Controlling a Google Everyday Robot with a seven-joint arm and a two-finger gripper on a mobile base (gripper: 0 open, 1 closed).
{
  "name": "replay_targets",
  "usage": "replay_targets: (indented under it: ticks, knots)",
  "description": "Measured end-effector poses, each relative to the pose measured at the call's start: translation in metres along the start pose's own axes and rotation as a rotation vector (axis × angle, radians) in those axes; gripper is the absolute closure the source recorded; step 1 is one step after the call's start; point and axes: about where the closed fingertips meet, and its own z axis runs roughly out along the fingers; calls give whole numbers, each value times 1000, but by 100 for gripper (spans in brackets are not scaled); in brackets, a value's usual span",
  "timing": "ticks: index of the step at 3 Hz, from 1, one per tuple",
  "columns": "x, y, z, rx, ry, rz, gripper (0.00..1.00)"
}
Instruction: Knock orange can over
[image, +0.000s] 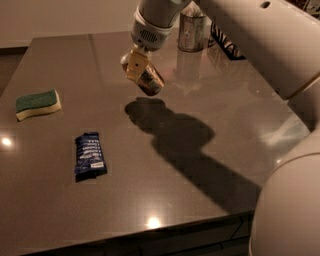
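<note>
The end effector hangs over the far centre of the tabletop, apparently clenched on the orange can. The can is tilted, clear of the surface, above its shadow.

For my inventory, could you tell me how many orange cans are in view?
1: the orange can, tilted at the gripper above the table, far middle. Another could hide behind the arm.
</note>
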Motion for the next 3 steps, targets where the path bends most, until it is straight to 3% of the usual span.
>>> replay_targets:
  ticks: [2, 3]
  knots:
    - [19, 41, 18, -140, 242, -224, 59]
    - [23, 53, 26, -159, 322, -301, 36]
